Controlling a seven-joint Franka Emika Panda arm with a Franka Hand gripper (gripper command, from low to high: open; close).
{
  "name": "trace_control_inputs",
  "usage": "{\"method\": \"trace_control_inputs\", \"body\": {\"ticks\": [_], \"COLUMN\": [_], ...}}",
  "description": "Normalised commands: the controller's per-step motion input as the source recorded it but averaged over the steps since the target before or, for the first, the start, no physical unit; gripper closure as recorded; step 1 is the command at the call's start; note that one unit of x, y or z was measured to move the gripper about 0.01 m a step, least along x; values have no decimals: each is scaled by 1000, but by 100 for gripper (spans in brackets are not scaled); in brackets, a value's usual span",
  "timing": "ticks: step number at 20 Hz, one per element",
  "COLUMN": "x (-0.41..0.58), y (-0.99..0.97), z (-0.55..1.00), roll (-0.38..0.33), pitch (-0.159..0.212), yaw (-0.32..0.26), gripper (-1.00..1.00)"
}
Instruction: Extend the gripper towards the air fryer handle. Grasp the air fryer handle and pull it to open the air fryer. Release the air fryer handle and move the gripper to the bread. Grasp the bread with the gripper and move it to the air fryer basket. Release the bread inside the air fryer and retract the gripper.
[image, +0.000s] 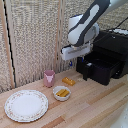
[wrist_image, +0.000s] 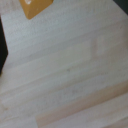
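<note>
jaws (open) above oblong golden bread on pale wood.

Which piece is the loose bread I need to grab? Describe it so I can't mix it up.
Start at the black air fryer on the exterior view's right; its basket is pulled out. Beside it on the wooden table lies the bread, a small golden-orange oblong below the gripper. Unlike the yellow pieces in the white bowl, it lies bare on the wood.
</note>
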Motion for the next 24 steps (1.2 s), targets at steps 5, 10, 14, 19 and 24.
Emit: {"method": "trace_control_inputs", "body": {"ticks": [5, 10, 14, 19, 24], "x": [223, 165, 64, 85, 153], "y": [18, 5, -6, -29, -189], "z": [-403, -259, -121, -72, -153], "roll": [231, 233, 80, 0, 4], "pitch": [-177, -70, 92, 127, 89], "yaw": [135, 81, 0, 0, 18], "gripper": [-100, -100, -100, -100, -100]}}
